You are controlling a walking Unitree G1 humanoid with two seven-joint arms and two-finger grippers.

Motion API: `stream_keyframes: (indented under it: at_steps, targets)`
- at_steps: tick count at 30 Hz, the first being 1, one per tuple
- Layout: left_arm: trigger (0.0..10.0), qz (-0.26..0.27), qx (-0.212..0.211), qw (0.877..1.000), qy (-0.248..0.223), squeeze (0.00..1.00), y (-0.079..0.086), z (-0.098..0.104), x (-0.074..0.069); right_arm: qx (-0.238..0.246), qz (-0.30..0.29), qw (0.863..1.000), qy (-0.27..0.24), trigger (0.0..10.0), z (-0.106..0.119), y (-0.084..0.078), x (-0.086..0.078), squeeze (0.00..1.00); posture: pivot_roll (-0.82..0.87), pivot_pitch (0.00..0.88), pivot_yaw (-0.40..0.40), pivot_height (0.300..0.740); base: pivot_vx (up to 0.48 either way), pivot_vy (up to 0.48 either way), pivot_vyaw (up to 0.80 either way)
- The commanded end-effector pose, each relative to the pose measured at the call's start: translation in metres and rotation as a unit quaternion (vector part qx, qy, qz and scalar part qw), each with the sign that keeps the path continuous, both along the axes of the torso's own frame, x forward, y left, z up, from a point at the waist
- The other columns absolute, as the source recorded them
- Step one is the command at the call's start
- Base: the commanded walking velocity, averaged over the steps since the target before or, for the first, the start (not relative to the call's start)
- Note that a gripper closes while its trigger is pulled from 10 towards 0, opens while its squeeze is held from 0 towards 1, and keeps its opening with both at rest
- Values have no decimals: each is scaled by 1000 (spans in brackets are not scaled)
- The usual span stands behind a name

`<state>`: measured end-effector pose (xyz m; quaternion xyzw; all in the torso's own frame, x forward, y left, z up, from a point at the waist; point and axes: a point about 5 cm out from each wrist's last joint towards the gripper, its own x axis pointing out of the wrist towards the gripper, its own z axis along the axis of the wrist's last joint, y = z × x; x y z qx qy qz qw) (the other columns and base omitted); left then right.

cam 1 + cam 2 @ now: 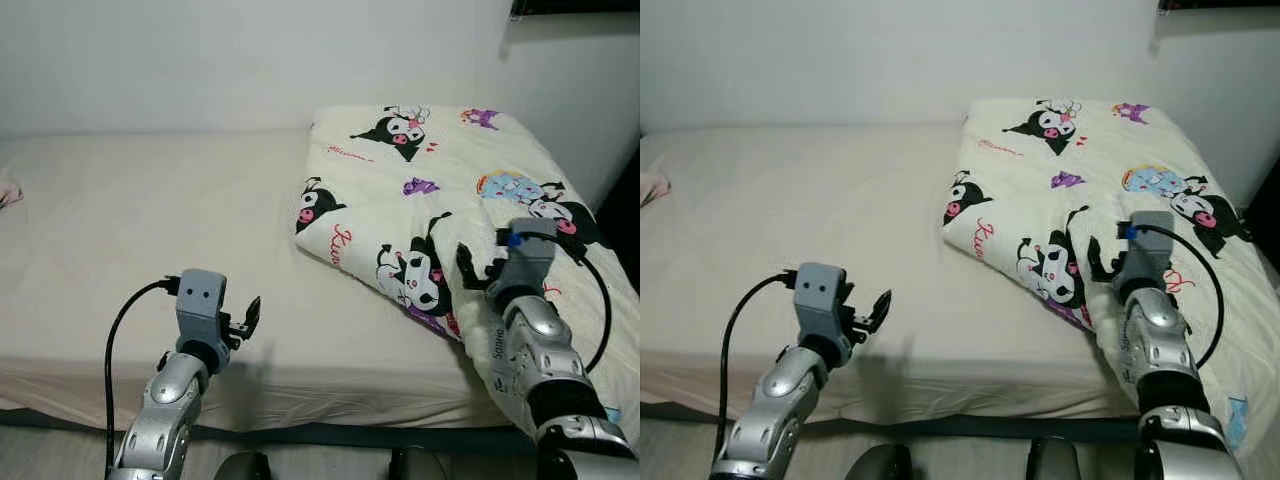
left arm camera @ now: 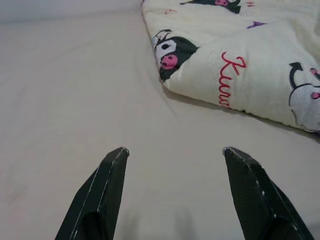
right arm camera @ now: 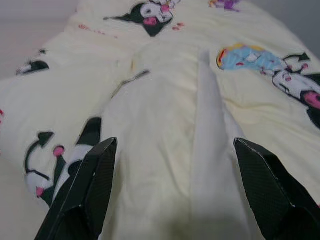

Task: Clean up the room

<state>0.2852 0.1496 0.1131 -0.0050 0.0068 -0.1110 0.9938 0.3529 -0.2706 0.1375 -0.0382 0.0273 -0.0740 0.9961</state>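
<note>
Right now the right gripper (image 3: pixel 172 190) is hovering just over the near edge of the blanket (image 1: pixel 440 190), with its two black fingers (image 3: pixel 87 190) spread wide apart and holding nothing. A raised fold of the blanket is sitting between them, pointing away toward 12 o'clock. The left gripper (image 2: pixel 172 195) is waiting over the bare sheet of the bed (image 1: pixel 150 210), fingers apart too, also holding nothing. From it, the blanket's folded corner is lying off at about 1 o'clock, a fair way ahead.

The blanket is lying crumpled on the right half of the bed. Its long side is running from the near right edge up toward the wall at 12 o'clock.

So the right gripper looks much nearer. It is probably the one to pinch the fold, while the left one would need to reach across to the right.
</note>
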Motion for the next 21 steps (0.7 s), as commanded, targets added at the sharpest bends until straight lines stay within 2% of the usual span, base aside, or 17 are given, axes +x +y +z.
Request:
stream_keyframes:
  at_steps: [1,8,12,16,21]
  targets:
    - [10000,-9,5,1000,10,0,2,-2,-4,-2,-17,1000,21,10000,-6,-4,0,0,54,112,36,605,0,0,0]
    - [10000,-29,6,999,12,0,-2,0,-7,18,-42,997,59,10000,-18,-13,-3,0,57,110,45,605,0,0,0]
    - [10000,-63,-1,998,4,0,-7,5,-8,26,-64,995,72,10000,-21,-19,-5,0,56,111,47,605,0,0,0]
    - [10000,-112,-2,994,-3,0,-14,10,-13,58,-106,987,106,10000,-34,-26,-11,0,57,112,47,605,0,0,0]
    - [10000,-117,0,993,-2,0,-17,10,-14,79,-111,985,108,10000,-36,-26,-11,0,59,111,45,605,0,0,0]
